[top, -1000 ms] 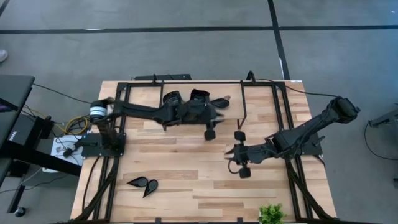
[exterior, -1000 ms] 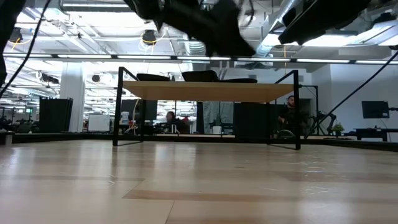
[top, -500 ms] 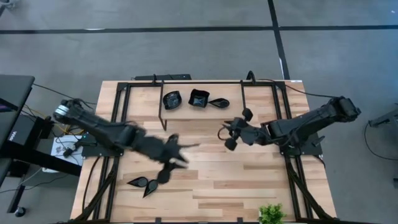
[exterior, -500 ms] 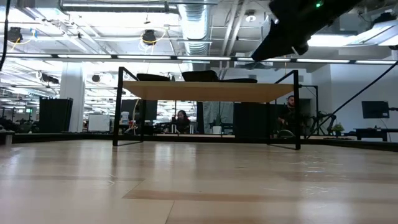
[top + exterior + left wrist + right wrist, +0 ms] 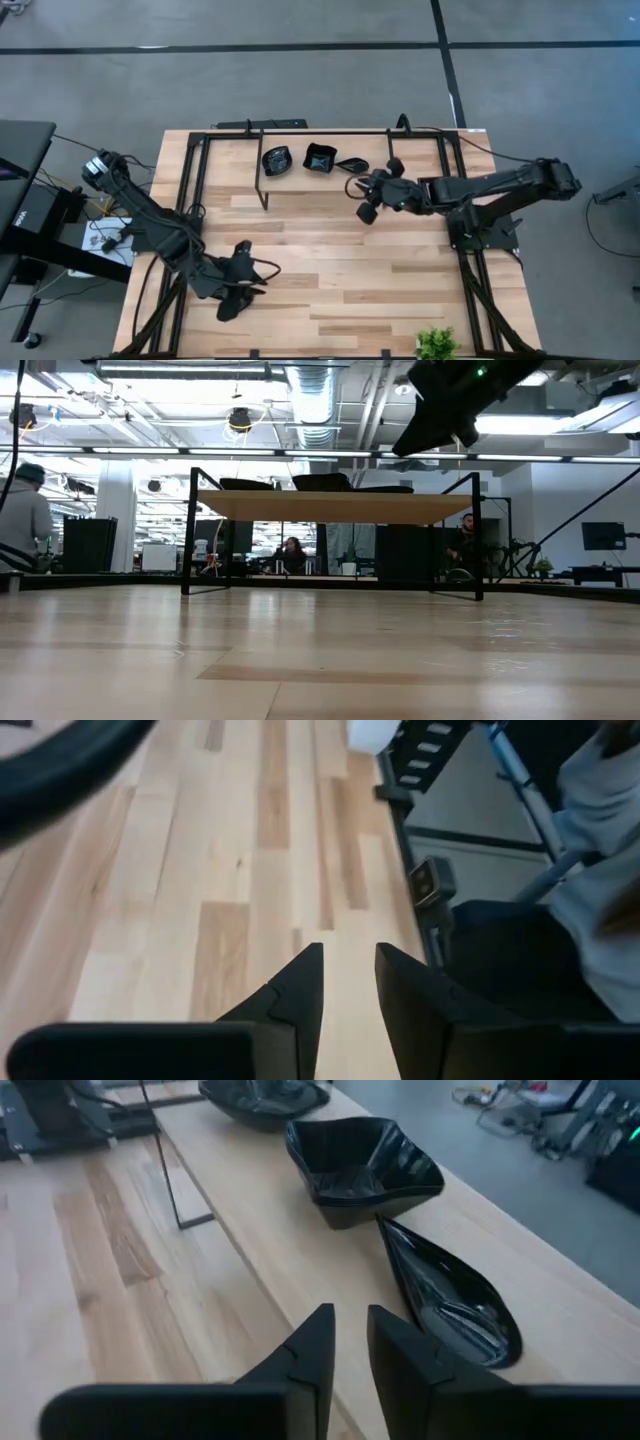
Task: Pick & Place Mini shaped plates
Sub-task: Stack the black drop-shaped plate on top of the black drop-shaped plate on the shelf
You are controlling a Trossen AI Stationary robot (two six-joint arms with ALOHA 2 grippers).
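Three glossy black plates sit by their bases on a raised wooden shelf at the far edge: a wavy-round one, a square one and a teardrop one. My right gripper hovers beside the teardrop plate, with a narrow gap between its fingers and nothing in it. The square plate lies just beyond. My left gripper is well above the near-left corner and hides the plates lying there. In the left wrist view, the left gripper shows a narrow gap and only bare wood.
The shelf stands on thin black legs, with table under it. A small green plant sits at the near edge, right of centre. Black frame rails run along both table sides. A person stands in the room beyond the table.
My left arm has swung from the far shelf across the table to the near-left corner and now covers the two teardrop plates there. My right gripper has moved from mid-table toward the far edge, up beside the shelf's teardrop plate. The three shelf plates have come into view.
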